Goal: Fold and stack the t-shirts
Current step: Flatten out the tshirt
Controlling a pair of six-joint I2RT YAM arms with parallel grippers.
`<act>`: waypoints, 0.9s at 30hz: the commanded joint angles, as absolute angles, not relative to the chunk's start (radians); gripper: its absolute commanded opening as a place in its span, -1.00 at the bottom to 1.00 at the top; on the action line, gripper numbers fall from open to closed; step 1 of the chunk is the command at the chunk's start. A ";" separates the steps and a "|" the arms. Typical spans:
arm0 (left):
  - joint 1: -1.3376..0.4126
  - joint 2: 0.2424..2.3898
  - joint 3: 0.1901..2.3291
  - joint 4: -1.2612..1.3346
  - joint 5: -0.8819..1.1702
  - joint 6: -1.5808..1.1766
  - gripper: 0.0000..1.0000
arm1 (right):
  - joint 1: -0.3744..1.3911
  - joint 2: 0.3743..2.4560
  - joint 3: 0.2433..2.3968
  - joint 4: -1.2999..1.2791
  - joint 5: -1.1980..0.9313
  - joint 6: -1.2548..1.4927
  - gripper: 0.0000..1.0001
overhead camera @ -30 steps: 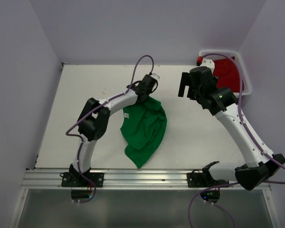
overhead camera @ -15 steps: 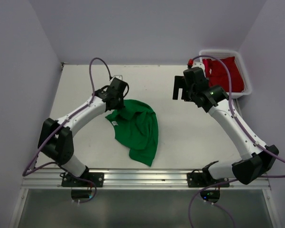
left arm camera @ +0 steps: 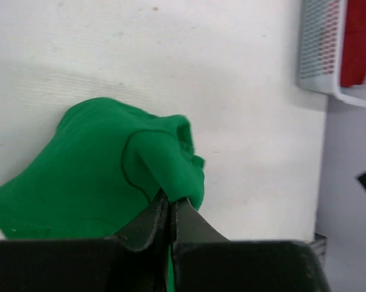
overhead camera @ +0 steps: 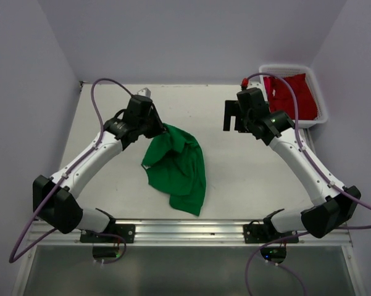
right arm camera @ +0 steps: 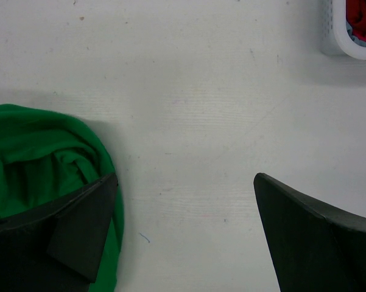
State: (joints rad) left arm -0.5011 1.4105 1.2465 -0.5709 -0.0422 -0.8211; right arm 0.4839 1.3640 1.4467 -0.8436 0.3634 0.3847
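**Green shirt pinched in my left jaws, right jaws spread over bare worktop**

The white worktop point(overhead camera: 247, 179) fills most of the overhead view, with my two arms reaching in from 6 o'clock. My left arm point(overhead camera: 89, 160) sweeps out toward 9 o'clock and bends back toward the centre. My right arm point(overhead camera: 305, 163) runs up the 3 o'clock side and ends near 1 o'clock.

The green t-shirt point(overhead camera: 179, 166) lies crumpled around the middle of the worktop, unfolded. Its bunched bulk sits at the centre and a narrower tail trails toward 6 o'clock.

The white mesh basket point(overhead camera: 321, 106) sits in the 2 o'clock corner, well apart from the green shirt. The red t-shirt point(overhead camera: 293, 95) lies heaped inside it.

My left jaws are at the green shirt's 11 o'clock edge, pressed together on a raised ridge of its cloth. In my left wrist view that ridge rises from the heap straight into the narrow slit between them, and the basket shows at 1 o'clock.

My right jaws hang above bare worktop at about 1 o'clock, between the green shirt and the basket. They are spread wide and grip nothing. My right wrist view shows the green shirt's edge at 8 o'clock and a corner of the basket at 1 o'clock.
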 commanded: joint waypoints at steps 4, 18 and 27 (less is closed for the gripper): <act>-0.506 1.335 1.357 -0.388 0.036 -0.953 -1.00 | 0.485 1.373 1.457 -0.842 0.356 0.362 0.97; 0.067 1.364 0.841 -0.388 -0.073 -1.108 -0.68 | 0.486 1.373 1.468 -0.868 0.362 0.348 0.98; -0.023 1.157 0.857 -0.368 -0.139 -0.971 0.91 | 0.485 1.399 1.453 -0.854 0.350 0.348 0.97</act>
